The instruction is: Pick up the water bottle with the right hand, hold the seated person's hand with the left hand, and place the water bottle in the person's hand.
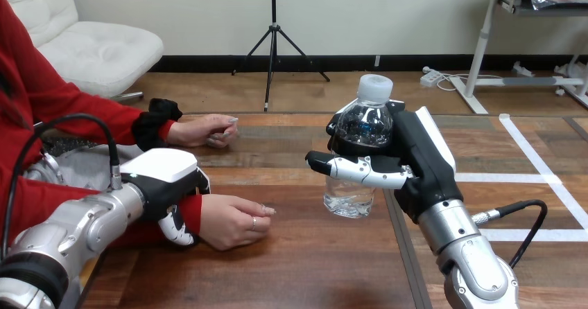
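Wooden table [312, 267]: dark planks, with white tape lines [534, 177] running across its right part and a seam running front to back just right of centre.

The right hand [419, 160] is gripping the water bottle [364, 125] around the middle. Its fingers are wrapping round the back, and the thumb [360, 172] is lying across the front under the shoulder. The bottle is upright with its white cap [375, 87] on, clear, with a little water at the bottom. It is held in the air above table centre, just left of the seam. The base is hanging well clear of the wood.

The left hand [166, 177] is sitting on top of the person's wrist [195, 212] at the red cuff, its fingers [177, 230] curling down over the near side of the wrist.

The person's near hand [234, 220] is resting on the table palm down, fingers loosely bent, pointing toward the bottle but well apart from it. The person's far hand [204, 130] is lying near the table's back edge, loosely closed and touching neither robot hand.
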You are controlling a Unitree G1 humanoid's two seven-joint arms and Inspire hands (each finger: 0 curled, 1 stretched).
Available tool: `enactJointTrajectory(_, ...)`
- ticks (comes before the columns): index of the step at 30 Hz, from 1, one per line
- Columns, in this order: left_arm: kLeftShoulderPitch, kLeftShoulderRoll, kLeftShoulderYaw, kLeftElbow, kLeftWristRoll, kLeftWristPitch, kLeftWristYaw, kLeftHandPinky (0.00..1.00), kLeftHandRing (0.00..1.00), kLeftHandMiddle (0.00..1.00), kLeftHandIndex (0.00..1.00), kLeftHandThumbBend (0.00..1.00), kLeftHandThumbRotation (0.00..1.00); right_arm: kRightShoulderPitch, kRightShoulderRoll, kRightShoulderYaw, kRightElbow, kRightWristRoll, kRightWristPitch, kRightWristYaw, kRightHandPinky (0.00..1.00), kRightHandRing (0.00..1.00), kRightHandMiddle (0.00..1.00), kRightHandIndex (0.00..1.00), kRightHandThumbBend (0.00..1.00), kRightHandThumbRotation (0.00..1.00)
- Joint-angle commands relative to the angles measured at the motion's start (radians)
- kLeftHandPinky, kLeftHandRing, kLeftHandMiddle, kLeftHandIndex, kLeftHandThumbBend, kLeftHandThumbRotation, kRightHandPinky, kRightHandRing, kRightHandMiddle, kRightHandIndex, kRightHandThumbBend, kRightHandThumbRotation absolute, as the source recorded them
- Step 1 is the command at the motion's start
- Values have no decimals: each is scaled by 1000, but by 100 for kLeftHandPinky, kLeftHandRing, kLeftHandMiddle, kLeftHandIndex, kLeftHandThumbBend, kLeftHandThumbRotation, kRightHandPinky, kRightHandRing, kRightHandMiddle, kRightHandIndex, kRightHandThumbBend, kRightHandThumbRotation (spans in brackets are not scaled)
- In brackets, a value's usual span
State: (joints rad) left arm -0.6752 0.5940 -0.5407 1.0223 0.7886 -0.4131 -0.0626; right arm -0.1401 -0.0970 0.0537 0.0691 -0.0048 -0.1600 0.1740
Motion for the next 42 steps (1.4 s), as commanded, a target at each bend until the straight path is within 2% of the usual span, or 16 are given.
enactJointTrajectory(1,10,-14,-32,52,16,-20,7,45,52,56,58,93,0,-41,-5,-20,-65,11,-9,-8,28,32,38,39,87,0)
enactJointTrajectory(2,9,-13,-34,56,19,-27,14,45,51,56,57,93,0,-41,-5,-20,-65,12,-8,-8,27,32,38,39,87,0)
enactJointTrajectory(5,12,-19,-5,65,-25,-42,-21,43,50,55,56,93,0,-42,-5,-21,-63,18,-10,-2,28,32,38,39,87,0)
enactJointTrajectory(8,9,-16,-19,72,-8,-52,7,43,50,55,55,94,0,-41,-5,-21,-70,12,2,-8,28,32,38,39,87,0)
enactJointTrajectory(10,8,-15,-14,77,-21,-67,-4,42,49,54,54,94,0,-42,-5,-21,-67,12,-4,-6,28,32,38,39,87,0)
enactJointTrajectory(14,2,-19,-9,81,-38,-58,-42,42,49,54,54,92,0,-41,-5,-21,-69,13,-3,-6,28,32,38,39,87,0)
enactJointTrajectory(20,2,-12,-18,76,-33,-76,-38,44,50,54,51,91,0,-40,-6,-21,-71,16,-4,-2,28,32,38,39,86,0)
enactJointTrajectory(25,5,-14,-7,75,-49,-73,-52,44,50,54,50,90,0,-38,-7,-21,-77,13,1,-4,27,32,38,39,86,0)
enactJointTrajectory(28,6,-17,-4,86,-56,-85,-41,44,50,53,49,89,0,-38,-9,-20,-78,12,2,-2,27,32,38,39,86,0)
enactJointTrajectory(32,5,-16,-5,77,-64,-72,-69,45,51,54,48,88,0,-37,-9,-21,-80,15,5,-1,27,32,38,39,86,0)
enactJointTrajectory(42,12,-11,-8,65,-66,-94,-48,46,51,54,48,88,0,-36,-6,-18,-77,19,11,-1,27,32,38,39,87,0)
